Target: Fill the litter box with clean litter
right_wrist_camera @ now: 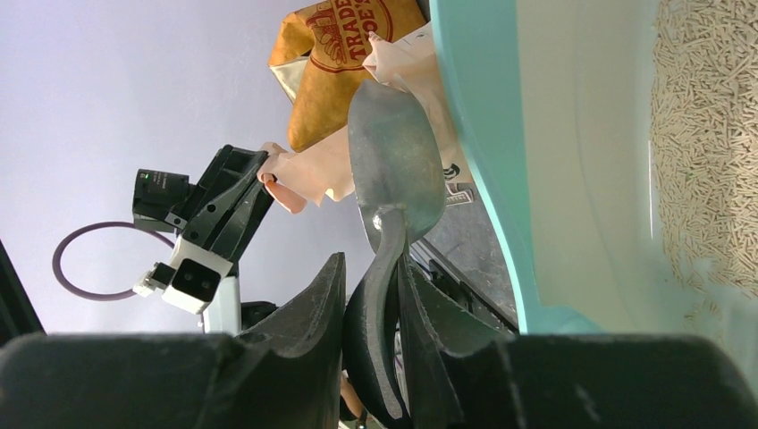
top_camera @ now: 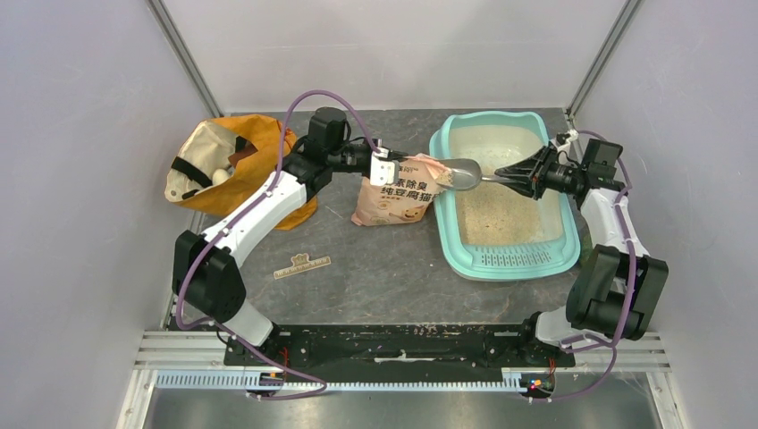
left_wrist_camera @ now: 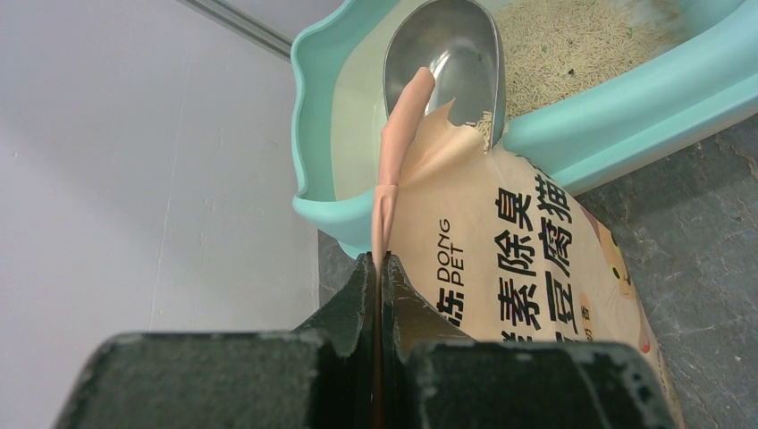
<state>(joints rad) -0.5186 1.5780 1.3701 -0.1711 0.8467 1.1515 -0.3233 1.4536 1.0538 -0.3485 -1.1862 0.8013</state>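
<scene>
The teal litter box (top_camera: 444, 214) lies at the right, with pale clean litter (top_camera: 502, 213) spread over its floor. A peach-pink pouch (top_camera: 393, 192) stands against its left wall. My left gripper (top_camera: 386, 165) is shut on the pouch's top edge (left_wrist_camera: 386, 206), the jaws pinching the thin flap. My right gripper (top_camera: 505, 176) is shut on the handle of a silver scoop (top_camera: 460, 174). The scoop's bowl (left_wrist_camera: 447, 63) sits at the pouch's torn mouth, over the box's left rim (left_wrist_camera: 626, 98). The right wrist view shows the scoop (right_wrist_camera: 393, 152) on edge between my fingers (right_wrist_camera: 331, 277).
An orange fabric bag (top_camera: 237, 165) lies open at the back left, behind my left arm. A small wooden strip (top_camera: 302, 262) rests on the dark tabletop in front of the pouch. White walls close in on both sides.
</scene>
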